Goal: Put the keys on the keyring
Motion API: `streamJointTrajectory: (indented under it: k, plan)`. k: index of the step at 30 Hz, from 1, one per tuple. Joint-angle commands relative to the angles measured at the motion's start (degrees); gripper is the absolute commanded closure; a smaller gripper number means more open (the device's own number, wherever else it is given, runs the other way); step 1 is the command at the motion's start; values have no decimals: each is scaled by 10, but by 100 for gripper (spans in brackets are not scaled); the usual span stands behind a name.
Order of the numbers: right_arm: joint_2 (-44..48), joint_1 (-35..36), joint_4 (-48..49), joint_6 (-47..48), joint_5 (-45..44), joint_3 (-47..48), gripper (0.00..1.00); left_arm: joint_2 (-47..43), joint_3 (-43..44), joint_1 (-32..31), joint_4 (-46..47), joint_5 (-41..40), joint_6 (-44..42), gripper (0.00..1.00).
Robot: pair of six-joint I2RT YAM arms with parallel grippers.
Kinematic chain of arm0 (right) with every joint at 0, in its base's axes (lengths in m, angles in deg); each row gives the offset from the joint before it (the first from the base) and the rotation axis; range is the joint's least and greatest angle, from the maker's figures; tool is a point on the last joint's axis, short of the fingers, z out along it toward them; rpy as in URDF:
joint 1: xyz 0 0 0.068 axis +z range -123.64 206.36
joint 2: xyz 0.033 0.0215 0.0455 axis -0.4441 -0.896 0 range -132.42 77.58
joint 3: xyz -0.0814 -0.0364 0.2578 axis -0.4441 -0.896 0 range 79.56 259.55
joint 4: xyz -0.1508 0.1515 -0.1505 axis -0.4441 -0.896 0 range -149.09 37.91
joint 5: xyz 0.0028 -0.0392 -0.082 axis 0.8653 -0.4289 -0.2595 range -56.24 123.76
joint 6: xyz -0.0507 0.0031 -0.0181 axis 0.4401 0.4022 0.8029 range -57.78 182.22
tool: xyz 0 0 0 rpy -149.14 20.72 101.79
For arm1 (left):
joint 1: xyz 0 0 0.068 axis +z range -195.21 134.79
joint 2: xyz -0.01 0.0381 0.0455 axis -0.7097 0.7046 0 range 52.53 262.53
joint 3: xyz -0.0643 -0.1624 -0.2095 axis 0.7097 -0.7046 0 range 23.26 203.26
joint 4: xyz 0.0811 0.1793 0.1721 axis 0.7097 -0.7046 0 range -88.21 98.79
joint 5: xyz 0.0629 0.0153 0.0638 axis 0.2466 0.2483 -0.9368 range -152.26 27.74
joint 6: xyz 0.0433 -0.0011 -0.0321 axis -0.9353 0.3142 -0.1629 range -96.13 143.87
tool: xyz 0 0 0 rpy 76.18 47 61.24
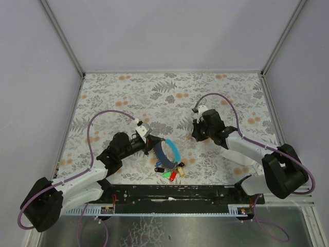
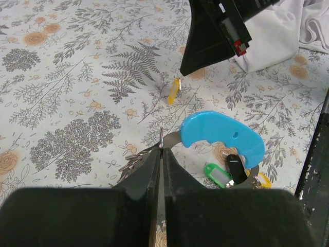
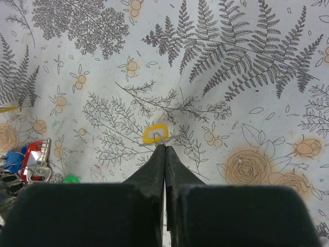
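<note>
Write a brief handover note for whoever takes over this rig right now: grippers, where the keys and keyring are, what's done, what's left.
Left gripper: shut on the keyring, next to the blue strap.
Right gripper: shut on the loose yellow key, apart from the ring.
Other keys: bunched by the strap on the table.
Done: ring and key both gripped.
Left: thread the yellow key onto the keyring.
</note>
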Motion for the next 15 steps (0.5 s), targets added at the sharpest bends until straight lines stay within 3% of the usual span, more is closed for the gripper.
streamJointTrajectory:
  k: [1, 8, 15]
  plan:
    - [46, 1, 148, -6, 5, -58, 100, -17, 3, -3, 31, -7, -1, 100]
    - [118, 2, 312, -14, 15, -166, 100, -26, -2, -2, 38, -9, 2, 100]
    - [119, 3, 374, -50, 17, -223, 100, -30, -6, -2, 43, -14, 3, 100]
